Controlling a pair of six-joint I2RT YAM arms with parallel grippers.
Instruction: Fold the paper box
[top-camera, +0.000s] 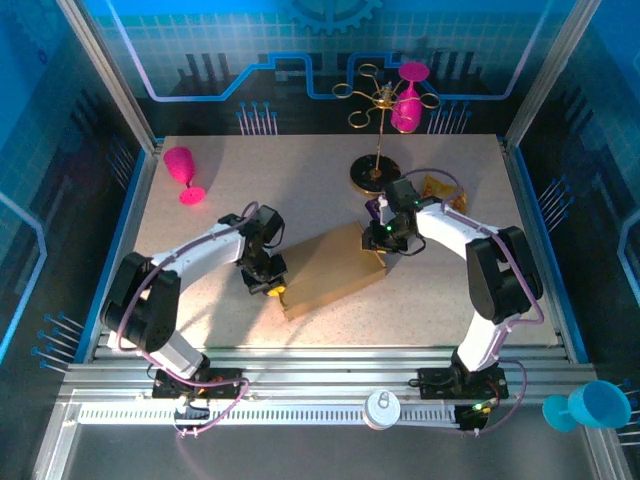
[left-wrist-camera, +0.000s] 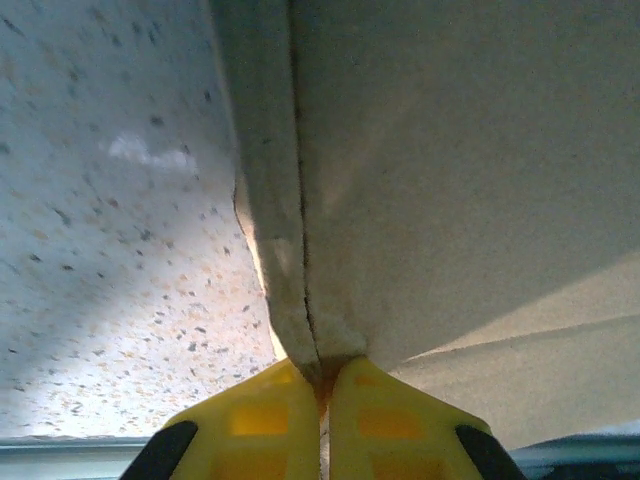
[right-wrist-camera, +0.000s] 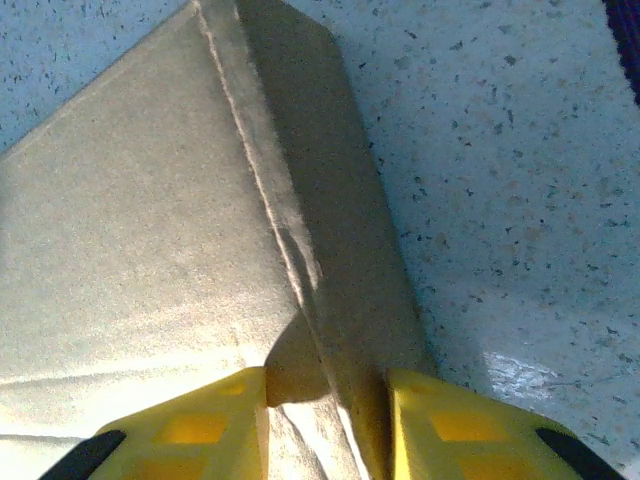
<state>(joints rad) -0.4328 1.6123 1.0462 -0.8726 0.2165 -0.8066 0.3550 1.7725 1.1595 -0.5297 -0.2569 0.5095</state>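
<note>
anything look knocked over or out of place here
No. A pink goblet stands upright at the table's far left, while its twin hangs upside down on the gold rack. A blue cup also stands upright, off the table near the right arm's base. The box looks fine.

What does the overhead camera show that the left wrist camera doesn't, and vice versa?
From above: the whole brown box, the right hand at its right end, a pink goblet standing upright, a gold stand and a blue cup. Left wrist: the left hand pinched shut on a cardboard edge, seen close up. Shared: the box, that hand, the speckled table.
</note>
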